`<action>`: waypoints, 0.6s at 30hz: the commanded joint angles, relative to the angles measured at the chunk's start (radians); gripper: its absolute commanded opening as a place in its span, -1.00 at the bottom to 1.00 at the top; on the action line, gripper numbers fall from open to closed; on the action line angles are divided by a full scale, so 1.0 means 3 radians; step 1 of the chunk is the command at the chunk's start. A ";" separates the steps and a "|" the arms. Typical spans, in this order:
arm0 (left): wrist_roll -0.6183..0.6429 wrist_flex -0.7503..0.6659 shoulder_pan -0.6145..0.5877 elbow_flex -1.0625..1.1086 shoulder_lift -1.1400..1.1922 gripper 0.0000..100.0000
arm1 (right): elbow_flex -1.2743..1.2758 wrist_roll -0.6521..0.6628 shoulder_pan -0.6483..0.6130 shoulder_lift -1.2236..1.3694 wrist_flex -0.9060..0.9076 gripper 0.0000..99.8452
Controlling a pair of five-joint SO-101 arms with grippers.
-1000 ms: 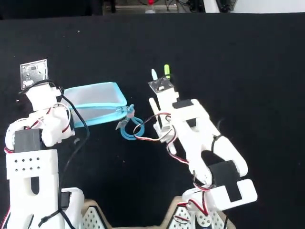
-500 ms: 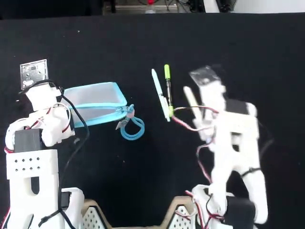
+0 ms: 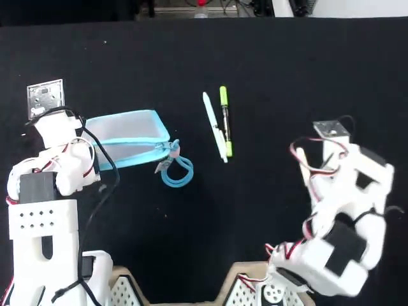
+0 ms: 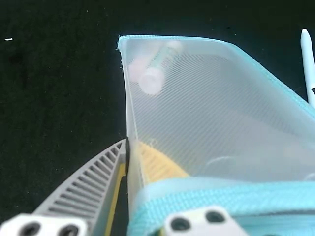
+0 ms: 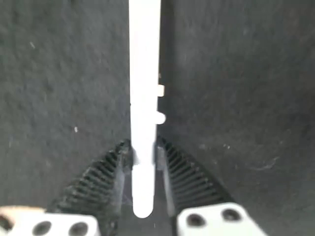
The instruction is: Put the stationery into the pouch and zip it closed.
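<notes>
A clear pouch [image 3: 127, 135] with blue trim lies at the left, its blue loop strap [image 3: 177, 171] trailing to the right. My left gripper [image 3: 89, 139] is shut on the pouch's left edge. In the left wrist view the pouch [image 4: 211, 118] has one grey finger [image 4: 93, 196] outside its wall, the gripper [image 4: 129, 162] pinches that wall, and a white tube [image 4: 152, 73] lies inside. A pale blue pen [image 3: 214, 126] and a green pen [image 3: 225, 121] lie side by side mid-table. At the right, my right gripper [image 5: 142, 152] is shut on a slim white stick [image 5: 144, 88], seen from above as the stick [image 3: 301, 159].
A small metal square [image 3: 44, 95] sits on top of the left arm's gripper. The pale blue pen's tip [image 4: 307, 64] lies beyond the pouch. A bottle [image 3: 201, 7] stands past the table's far edge.
The right arm has swung from beside the pouch strap and pens over to the right side of the table, carrying the white stick. The left arm and pouch stayed put.
</notes>
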 commanded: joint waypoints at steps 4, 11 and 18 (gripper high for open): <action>-0.0015 0.0000 -0.0018 0.0064 0.0087 -0.94 | -0.0892 0.0471 0.0107 0.0427 0.0823 -0.57; -0.0015 0.0000 -0.0013 0.0064 0.0087 -0.94 | -0.1404 0.0491 -0.0261 0.0504 0.0834 -0.60; -0.0015 0.0005 -0.0013 0.0079 0.0087 -0.94 | -0.1266 0.0491 -0.0736 0.0698 0.0118 -0.60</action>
